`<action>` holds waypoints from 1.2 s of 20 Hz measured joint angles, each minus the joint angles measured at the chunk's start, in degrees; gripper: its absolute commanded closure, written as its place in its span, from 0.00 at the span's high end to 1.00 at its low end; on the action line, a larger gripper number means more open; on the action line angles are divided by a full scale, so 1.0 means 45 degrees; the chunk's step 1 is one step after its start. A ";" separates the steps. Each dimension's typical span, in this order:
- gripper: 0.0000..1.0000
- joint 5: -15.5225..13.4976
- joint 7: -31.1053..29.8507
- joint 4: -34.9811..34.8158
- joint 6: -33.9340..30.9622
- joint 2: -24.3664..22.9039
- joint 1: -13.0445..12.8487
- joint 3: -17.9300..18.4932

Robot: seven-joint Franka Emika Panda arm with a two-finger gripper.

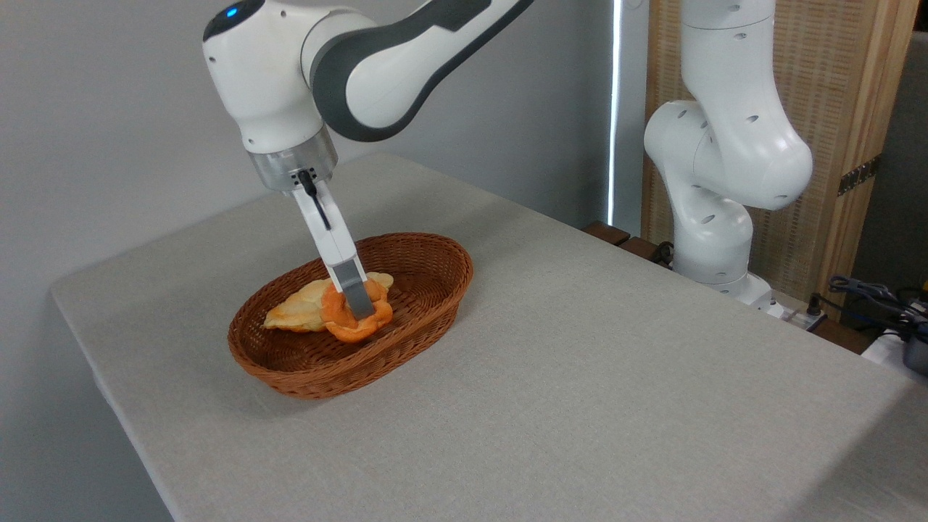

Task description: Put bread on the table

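Near edge: table (580,406), light grey-beige cloth, bare across the near and right side. Its left edge runs diagonally from the near bottom to the far left corner.

Mid-left on the table: brown oval wicker basket (435,279), long axis running near-left to far-right. Casts a soft shadow on the cloth at its near rim.

Inside the basket, towards its left half: orange bun (341,326), bright orange, knotted surface. It's in the basket, not on the cloth. Just left of it and touching it, a paler golden-yellow bread (293,313), elongated, tip pointing left; a bit of the same pale colour shows past the far side of the bun.

Gripper (359,304) comes down steeply into the basket, tilted so the tips sit right of the wrist. One grey finger (353,288) is visible laid across the front of the bun, tip at its near-right side. The other finger is hidden behind, so I cannot tell if the jaws are clamped on the bun or just around it.

Above: white wrist with a metal flange, blue light on top of the joint. Arm runs up and right out of frame.

Far right: robot base (714,246), white, standing off the table's far edge. Behind it a woven wood-framed panel (834,109). Cables (866,290) at the far right edge. Grey wall behind on the left.
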 measured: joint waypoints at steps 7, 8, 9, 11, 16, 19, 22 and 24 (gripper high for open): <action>0.59 -0.0547 0.0003 0.0408 -0.0001 -0.0633 0.0068 0.1420; 0.67 -0.0547 0.0008 0.0408 -0.0001 -0.0685 0.0071 0.1628; 0.73 -0.0547 0.0013 0.0408 -0.0001 -0.0712 0.0075 0.1825; 0.90 -0.0546 0.0019 0.0407 -0.0001 -0.0711 0.0084 0.2181; 1.00 -0.0529 0.0020 0.0399 -0.0001 -0.0677 0.0105 0.2732; 1.00 -0.0492 0.0020 0.0396 -0.0191 -0.0672 0.0105 0.2777; 1.00 -0.0488 0.0019 0.0396 -0.0330 -0.0673 0.0103 0.2777; 1.00 -0.0488 0.0019 0.0396 -0.0335 -0.0673 0.0102 0.2777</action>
